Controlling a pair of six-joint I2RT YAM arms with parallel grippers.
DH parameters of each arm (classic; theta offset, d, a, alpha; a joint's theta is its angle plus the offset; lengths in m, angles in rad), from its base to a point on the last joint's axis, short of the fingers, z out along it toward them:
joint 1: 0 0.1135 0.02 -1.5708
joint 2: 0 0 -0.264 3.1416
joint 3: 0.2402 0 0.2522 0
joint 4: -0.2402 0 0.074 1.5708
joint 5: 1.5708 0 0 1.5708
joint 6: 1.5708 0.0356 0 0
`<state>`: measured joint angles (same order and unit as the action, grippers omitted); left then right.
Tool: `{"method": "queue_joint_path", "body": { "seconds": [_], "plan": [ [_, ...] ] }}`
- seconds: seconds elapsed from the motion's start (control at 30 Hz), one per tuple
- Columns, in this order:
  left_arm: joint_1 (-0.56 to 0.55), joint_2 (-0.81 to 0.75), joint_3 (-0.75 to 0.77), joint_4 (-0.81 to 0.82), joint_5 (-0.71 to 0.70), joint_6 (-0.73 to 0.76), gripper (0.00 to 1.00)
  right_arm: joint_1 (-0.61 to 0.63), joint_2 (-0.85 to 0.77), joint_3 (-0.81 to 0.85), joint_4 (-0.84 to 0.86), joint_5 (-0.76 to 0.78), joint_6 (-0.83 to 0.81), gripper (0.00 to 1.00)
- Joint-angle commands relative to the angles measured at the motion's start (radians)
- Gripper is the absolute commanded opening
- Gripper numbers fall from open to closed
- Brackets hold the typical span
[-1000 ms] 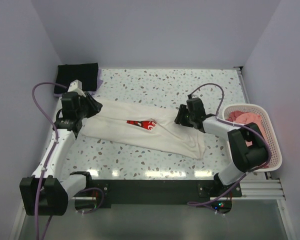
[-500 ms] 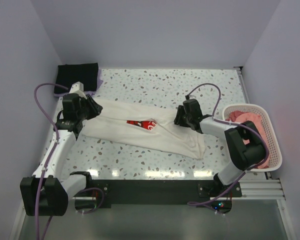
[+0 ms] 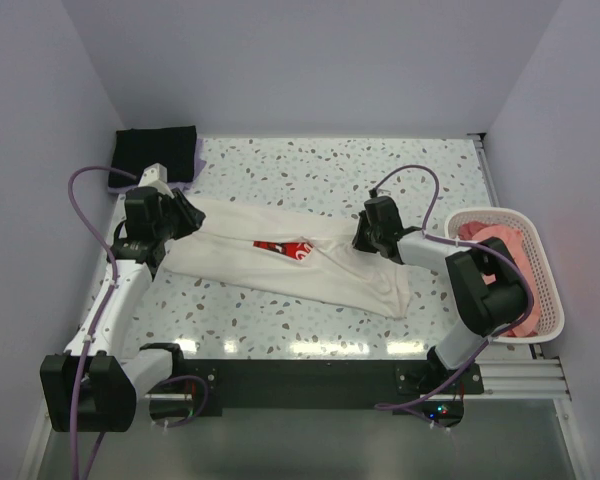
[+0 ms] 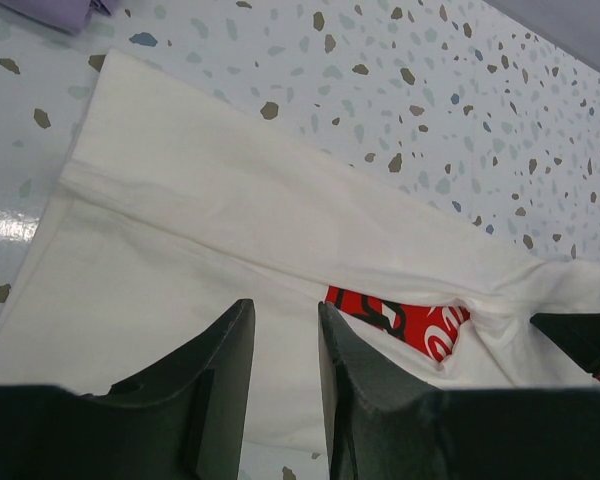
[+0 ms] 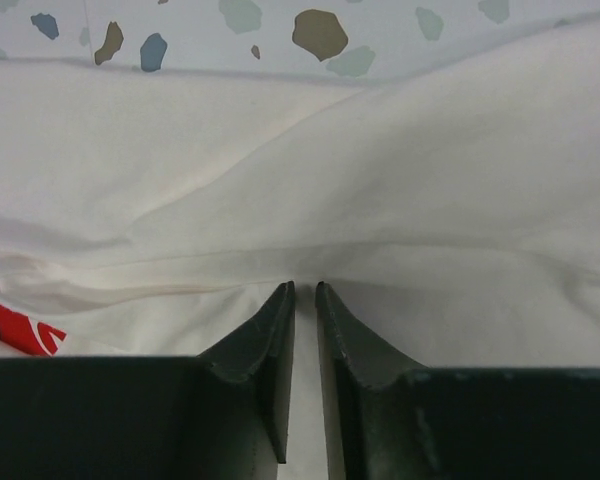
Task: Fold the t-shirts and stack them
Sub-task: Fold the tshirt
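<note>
The cream-white t-shirt (image 3: 235, 255), pinched at its right fold by the right gripper (image 5: 305, 288), should be lifted evenly with the left gripper (image 4: 285, 310), which holds nothing.

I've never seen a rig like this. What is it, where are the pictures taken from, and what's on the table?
Two robot arms stand at the near edge of the table, each with a two-finger gripper. One picture looks down from above; the others come from wrist cameras. A cream shirt with a red print lies across the middle. The left gripper is at its left end, jaws apart. The right gripper, jaws almost together, meets a fold; whether it grips is unclear. A black tee lies on a lavender tee in the far left corner. A pink tee sits in the basket.
</note>
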<state>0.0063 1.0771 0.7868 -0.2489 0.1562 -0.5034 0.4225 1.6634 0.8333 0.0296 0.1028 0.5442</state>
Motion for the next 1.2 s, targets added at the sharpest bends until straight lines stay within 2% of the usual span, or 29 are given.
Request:
{"method": "queue_joint_path", "body": {
  "seconds": [0.0,0.07,0.23,0.67,1.17],
  "plan": [
    [0.001,-0.023,-0.014,0.036,0.006,0.026,0.36,0.001,-0.005,0.03,0.026,-0.026,0.002,0.16],
    [0.001,-0.025,-0.017,0.036,0.006,0.026,0.36,0.001,-0.019,0.02,0.027,-0.035,0.008,0.08],
    [0.001,-0.025,-0.017,0.037,0.006,0.025,0.36,0.013,-0.077,0.0,0.009,-0.072,0.017,0.02],
    [0.001,-0.023,-0.018,0.039,0.014,0.025,0.36,0.099,-0.214,-0.091,-0.007,-0.153,0.063,0.01],
    [0.001,-0.019,-0.021,0.034,0.02,0.022,0.36,0.277,-0.3,-0.138,-0.026,-0.089,0.105,0.01]
  ]
}}
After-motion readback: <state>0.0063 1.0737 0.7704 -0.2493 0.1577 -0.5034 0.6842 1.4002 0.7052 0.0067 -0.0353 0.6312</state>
